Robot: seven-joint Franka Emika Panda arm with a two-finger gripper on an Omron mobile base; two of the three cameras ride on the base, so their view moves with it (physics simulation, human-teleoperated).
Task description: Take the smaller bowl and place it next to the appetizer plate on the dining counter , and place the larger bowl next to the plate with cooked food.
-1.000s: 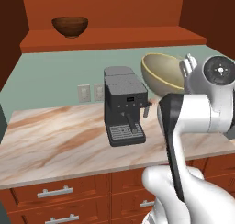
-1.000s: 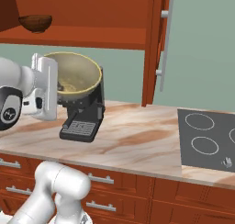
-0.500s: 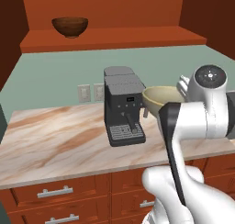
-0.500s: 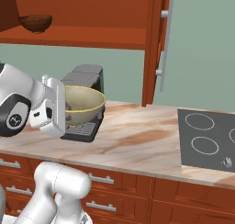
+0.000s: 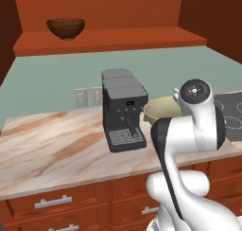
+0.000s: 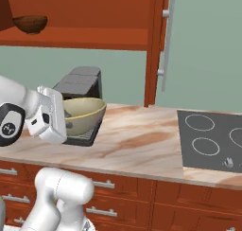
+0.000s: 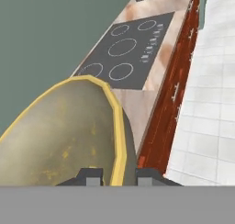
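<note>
- Since a second ago the larger bowl point(image 6: 84, 114) has come down from beside the upper cabinet to just above the wall counter point(image 6: 137, 135), and now sits upright instead of tipped.
- It hangs right of the coffee machine point(image 5: 122, 112), in front of it from the right base view.
- The gripper point(image 7: 114, 172) is clamped on the bowl's rim, one finger inside, one outside.
- The bowl is cream-beige with a pale olive, speckled inside.
- The smaller bowl point(image 5: 66, 28), dark brown, sits on the upper shelf point(image 5: 108, 38).
</note>
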